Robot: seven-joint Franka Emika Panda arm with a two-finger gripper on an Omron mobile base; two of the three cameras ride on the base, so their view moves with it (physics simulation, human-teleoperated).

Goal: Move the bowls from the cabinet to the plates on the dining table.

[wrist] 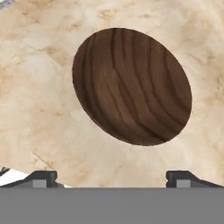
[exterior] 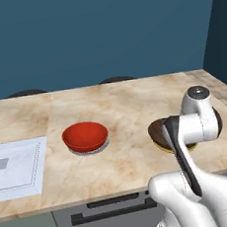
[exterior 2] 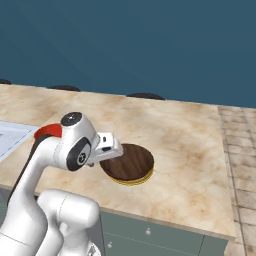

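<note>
Worktop [exterior: 119, 105], marble-patterned, carried everything. White arm [exterior 2: 55, 165] reached low over its near right part. Red bowl [exterior: 85, 136] sat on a greyish plate [exterior: 89, 149], only a sliver of rim showing beneath: judged delivered. Wood-grain bowl [exterior 2: 129, 163] rested on the yellowish plate [exterior 2: 135, 182], whose edge peeked out at the near side; centred well enough. Gripper [wrist: 112, 177] hung above that bowl, released, jaws spread wide and clear of the rim, grasping nothing. Both bowls looked placed; likely all that remained was lifting away.
</note>
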